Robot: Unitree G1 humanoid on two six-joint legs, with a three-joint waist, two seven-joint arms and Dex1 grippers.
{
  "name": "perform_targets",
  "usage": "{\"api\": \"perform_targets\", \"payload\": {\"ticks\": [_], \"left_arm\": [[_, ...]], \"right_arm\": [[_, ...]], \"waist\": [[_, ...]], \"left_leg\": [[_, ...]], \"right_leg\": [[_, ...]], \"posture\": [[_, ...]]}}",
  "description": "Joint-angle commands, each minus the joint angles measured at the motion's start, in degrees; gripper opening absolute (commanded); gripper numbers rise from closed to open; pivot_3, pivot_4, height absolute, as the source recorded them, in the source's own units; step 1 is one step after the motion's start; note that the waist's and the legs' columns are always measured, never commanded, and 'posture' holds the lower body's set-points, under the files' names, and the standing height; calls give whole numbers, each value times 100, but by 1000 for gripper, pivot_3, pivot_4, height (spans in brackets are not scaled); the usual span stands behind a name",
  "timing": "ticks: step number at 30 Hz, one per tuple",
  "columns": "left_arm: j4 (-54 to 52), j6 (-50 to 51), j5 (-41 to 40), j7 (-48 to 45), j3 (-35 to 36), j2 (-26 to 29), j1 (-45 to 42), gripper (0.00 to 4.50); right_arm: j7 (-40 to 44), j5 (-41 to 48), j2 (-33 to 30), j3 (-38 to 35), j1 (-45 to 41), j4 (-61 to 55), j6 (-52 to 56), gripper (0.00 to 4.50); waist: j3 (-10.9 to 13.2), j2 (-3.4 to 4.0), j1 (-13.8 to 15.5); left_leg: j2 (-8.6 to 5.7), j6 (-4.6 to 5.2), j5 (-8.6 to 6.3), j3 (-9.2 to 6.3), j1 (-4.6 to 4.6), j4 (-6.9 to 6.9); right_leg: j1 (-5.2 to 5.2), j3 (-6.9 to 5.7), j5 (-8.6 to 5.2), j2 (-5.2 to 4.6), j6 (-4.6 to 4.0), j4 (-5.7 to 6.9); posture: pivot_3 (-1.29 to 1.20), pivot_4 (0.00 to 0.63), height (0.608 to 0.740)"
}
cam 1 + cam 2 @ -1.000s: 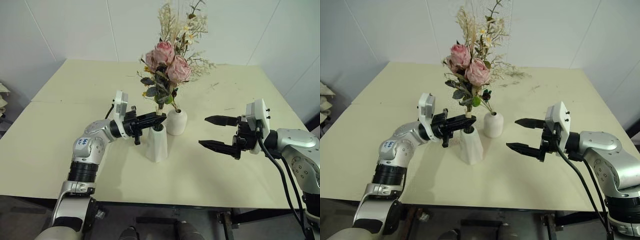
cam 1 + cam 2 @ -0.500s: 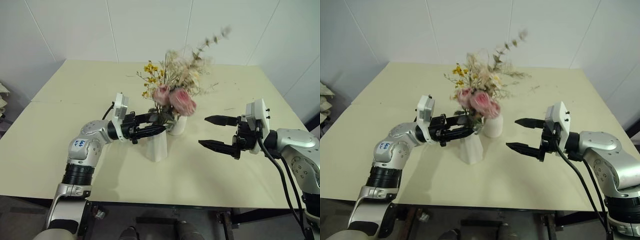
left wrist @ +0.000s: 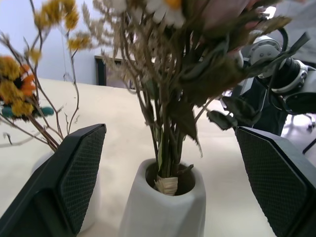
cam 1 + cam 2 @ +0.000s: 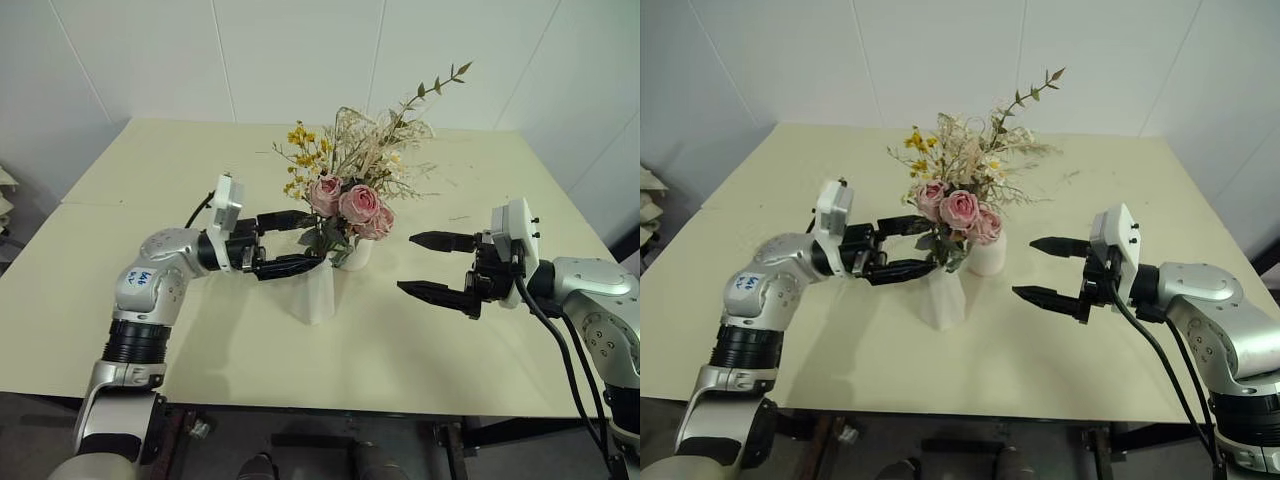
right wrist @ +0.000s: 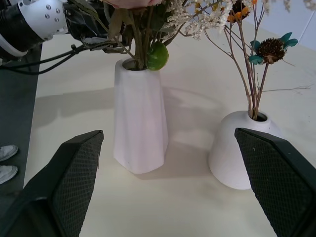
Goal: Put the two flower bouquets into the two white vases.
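Pink rose bouquet (image 4: 350,205) upright in tall tapered white vase (image 4: 316,290)

Head cameras look down from afar; each wrist camera sits close, sharing the tall vase (image 5: 139,121) beyond its fingers.

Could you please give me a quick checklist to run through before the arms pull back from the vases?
1. Rose bouquet stems seated in the taller vase: ok.
2. Yellow bouquet stems in the shorter vase: ok.
3. Left hand open, fingers either side of the rose stems, not gripping: ok.
4. Right hand open, holding nothing, apart from both vases: ok.
5. Both vases upright on the table: ok.
6. Rose bouquet will stay put, given its lean toward the right hand: cannot tell.
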Motion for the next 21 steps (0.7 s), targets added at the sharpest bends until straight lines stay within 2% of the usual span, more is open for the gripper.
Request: {"api": "perform_targets", "payload": {"ticks": [1, 7, 10, 13, 15, 17, 21], "left_arm": [[-193, -34, -51, -128, 304, 434, -93, 4477], [-264, 2, 24, -4, 502, 1004, 24, 4477], [-60, -110, -209, -290, 1220, 1493, 572, 4477], [383, -434, -200, -656, 1602, 1791, 1092, 4477], [540, -639, -223, -852, 1784, 1887, 1331, 4477], [580, -694, -242, -1006, 1855, 1961, 1515, 4477], [803, -974, -29, -1157, 2001, 2228, 1938, 4477]], "right_arm": [[45, 11, -160, -175, 37, -65, -65, 4500], [136, 34, -392, -313, 181, -4, -52, 4500], [246, 58, -666, -506, 205, 160, 20, 4500], [400, 42, -893, -605, 216, 389, -3, 4500], [554, -13, -1024, -638, 159, 638, -95, 4500], [668, -71, -1084, -615, 51, 844, -184, 4500], [841, -17, -1151, -645, -13, 936, -106, 4500]], "waist": [[0, 0, -5], [1, 1, 7], [1, 2, -6], [2, 3, -32], [2, 3, -19], [2, 3, -5], [2, 4, 11]], "left_leg": [[1, 0, 0, 0, 0, -2], [2, -2, -3, 0, -1, -9], [2, -1, -5, 2, -1, -12], [6, -1, -7, 11, 3, -29], [8, 0, -7, 10, 8, -40], [8, 0, -8, 11, 5, -40], [7, -1, -8, 12, 3, -38]], "right_leg": [[-2, -1, 0, 0, 0, 1], [-5, -1, -5, 0, 5, 1], [-5, -1, -5, -2, 6, -1], [-17, 1, -7, -2, 6, 5], [-21, -1, -15, -2, -6, 9], [-23, -1, -61, -2, -89, 9], [-23, -2, -62, -6, -88, 8]], "posture": [[0, 150, 740], [0, 150, 740], [0, 150, 740], [0, 150, 740], [0, 150, 740], [0, 150, 740], [0, 150, 740]]}}
